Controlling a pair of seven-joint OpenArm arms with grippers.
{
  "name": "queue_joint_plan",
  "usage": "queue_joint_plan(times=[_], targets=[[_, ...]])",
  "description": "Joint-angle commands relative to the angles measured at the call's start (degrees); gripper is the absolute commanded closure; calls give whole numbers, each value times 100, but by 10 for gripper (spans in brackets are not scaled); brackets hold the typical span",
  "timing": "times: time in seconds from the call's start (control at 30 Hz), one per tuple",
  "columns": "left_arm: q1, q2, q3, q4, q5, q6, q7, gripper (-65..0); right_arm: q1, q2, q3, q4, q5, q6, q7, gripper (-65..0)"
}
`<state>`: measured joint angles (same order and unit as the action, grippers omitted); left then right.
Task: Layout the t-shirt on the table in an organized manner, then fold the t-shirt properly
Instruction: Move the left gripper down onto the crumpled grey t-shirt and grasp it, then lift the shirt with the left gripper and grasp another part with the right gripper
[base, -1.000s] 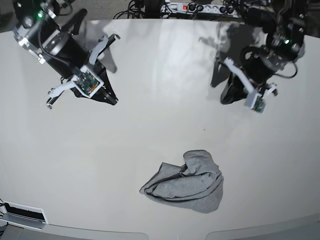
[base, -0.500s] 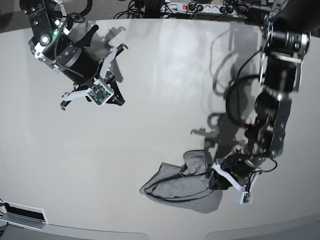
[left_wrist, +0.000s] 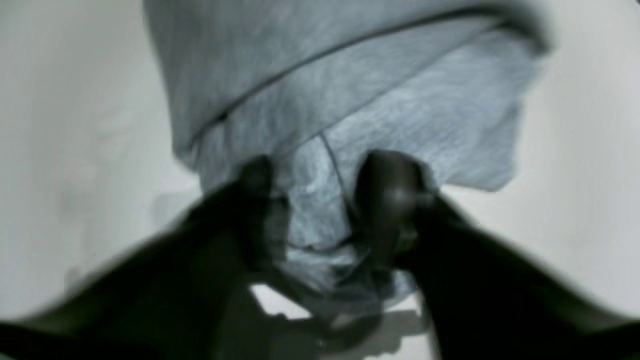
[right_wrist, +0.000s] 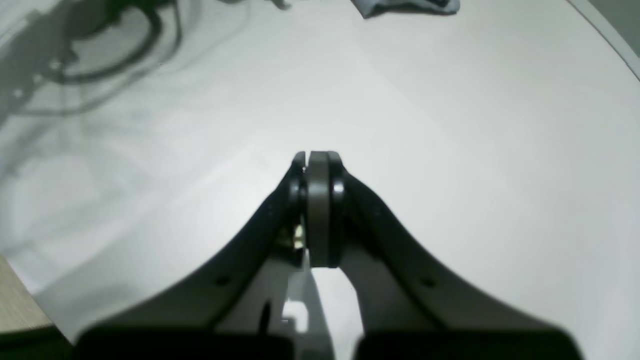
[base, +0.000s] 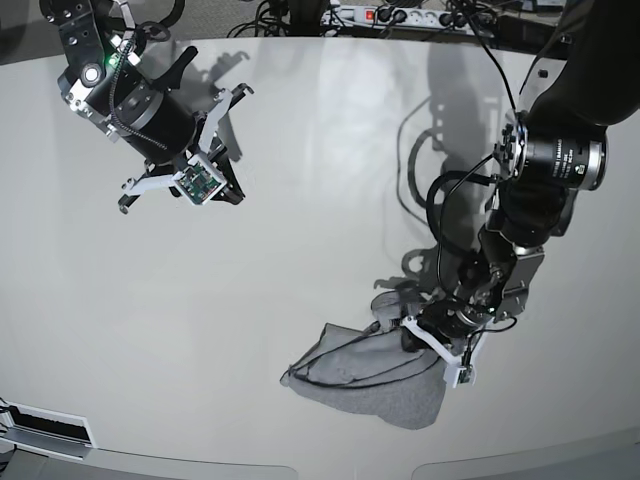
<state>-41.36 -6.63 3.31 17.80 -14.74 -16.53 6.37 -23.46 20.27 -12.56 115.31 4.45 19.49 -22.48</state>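
Left gripper (base: 412, 336) now down on the t-shirt (base: 372, 382), jaws closing onto a fold of grey cloth; right edge of the heap lifted and pulled; right gripper (base: 226, 190) shifted slightly higher.

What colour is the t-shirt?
Heather grey; the t-shirt shows best in the left wrist view.

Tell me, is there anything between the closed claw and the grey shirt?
Nothing: in the base view only bare table separates the right claw from the t-shirt.
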Motion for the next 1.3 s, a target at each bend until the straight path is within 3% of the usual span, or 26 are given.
queue_joint_plan(times=[0.0,0.03,0.1,0.17,0.27,0.33,0.43,0.57,0.63,0.77,0.87,0.9,1.0,1.03,1.27], targets=[[-190,15,-20,83,-33,116,-83,-59,-13,37,22,90,-28,-55,125,0],[-177,15,-20,83,-57,227,-81,0,-57,39,22,90,-46,-72,127,0],[-166,7,-20,98,-74,221,9,0,-122,52,22,90,-42,-151,127,0],[-166,-4,-22,205,-79,-22,286,0,-164,52,22,90,-42,-173,129,0],[-166,-4,-22,564,-208,-332,1130,0,-157,52,22,90,-44,-173,153,0],[-160,-4,-22,848,-658,-516,2006,0,-157,52,22,90,-42,-168,199,0],[-114,13,-22,1211,-1694,-756,3768,0,-118,52,22,90,-42,-170,203,0],[-28,63,-20,1272,-2946,-1473,6011,0,-31,52,22,90,-22,-168,238,0],[105,61,50,1272,-3532,-1617,6603,0,22,50,22,90,-20,-155,234,0],[483,66,422,1272,-4240,-1860,7154,0,205,50,22,87,-20,-37,214,0],[739,63,629,1272,-4481,-2055,7167,0,236,50,22,81,-20,7,190,0],[782,61,643,1272,-4553,-2122,7160,0,232,50,22,76,-20,13,188,-46],[833,59,636,1272,-4625,-2164,6944,0,240,50,22,-42,-11,94,153,-287],[831,61,636,1272,-4623,-2164,6841,0,267,48,20,-179,17,90,192,-336],[813,61,638,1272,-4623,-2166,6675,0,1296,-223,0,-2295,22,142,345,-354]])
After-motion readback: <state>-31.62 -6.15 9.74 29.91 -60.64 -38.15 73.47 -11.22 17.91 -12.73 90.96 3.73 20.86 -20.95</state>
